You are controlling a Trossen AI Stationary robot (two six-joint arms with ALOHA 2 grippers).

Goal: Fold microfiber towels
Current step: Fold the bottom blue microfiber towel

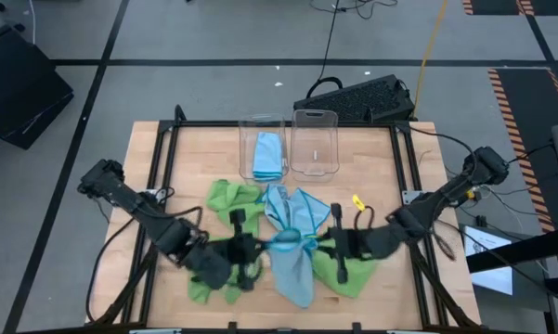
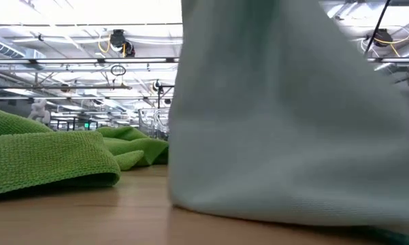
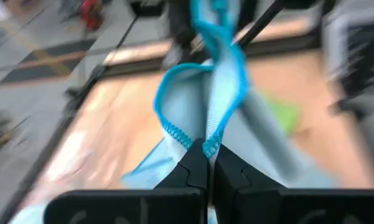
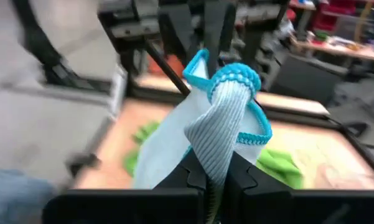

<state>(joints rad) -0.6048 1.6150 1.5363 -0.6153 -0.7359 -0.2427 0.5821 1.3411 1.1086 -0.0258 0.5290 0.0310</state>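
Blue towel point(image 2: 286, 116) hangs nearest, draped onto the surface point(image 1: 195, 158) between green towels point(image 1: 230, 197). Left end effector point(image 3: 206, 163) and right end effector point(image 4: 213, 169) each pinch its hemmed edge. Soft, limp and light, it probably handles best by corners.

Two clear plastic bins point(image 1: 263, 147) point(image 1: 315, 142) stand side by side at the far middle of the wooden bench point(image 1: 195, 153), a small yellow tag is attached to the right arm's cable, and a black box-like case rests just beyond the far edge.
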